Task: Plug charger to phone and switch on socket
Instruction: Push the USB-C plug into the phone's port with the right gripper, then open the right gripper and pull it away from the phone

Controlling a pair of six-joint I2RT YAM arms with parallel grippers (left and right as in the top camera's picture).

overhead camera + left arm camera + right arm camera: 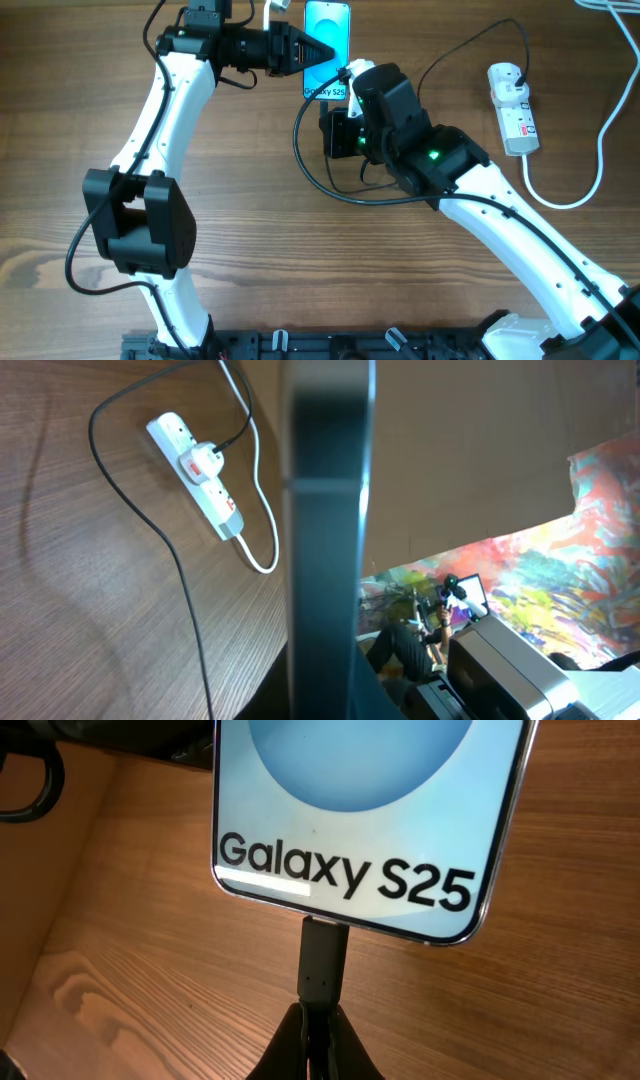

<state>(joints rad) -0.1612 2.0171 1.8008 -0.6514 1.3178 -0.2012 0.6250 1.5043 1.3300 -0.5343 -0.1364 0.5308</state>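
the right gripper (pixel 320 1020) is pinched closed on the charger (pixel 323 960) just behind its connector tip. the tip points straight away from the gripper at the short "galaxy s25" end of the phone (pixel 370 800). connector and phone lie along one line, with the tip meeting that bottom edge close to its middle. whether it is fully seated in the port i cannot tell. the left gripper (pixel 305 52) is clamped on the phone from its long side, holding it up off the bench (pixel 250 250) at the far middle. so the coming move is judged to be a short push along the phone's long axis, left arm bracing. the socket (pixel 512 108) lies well apart to the right, on the right arm's side, with the charger's white plug in it.
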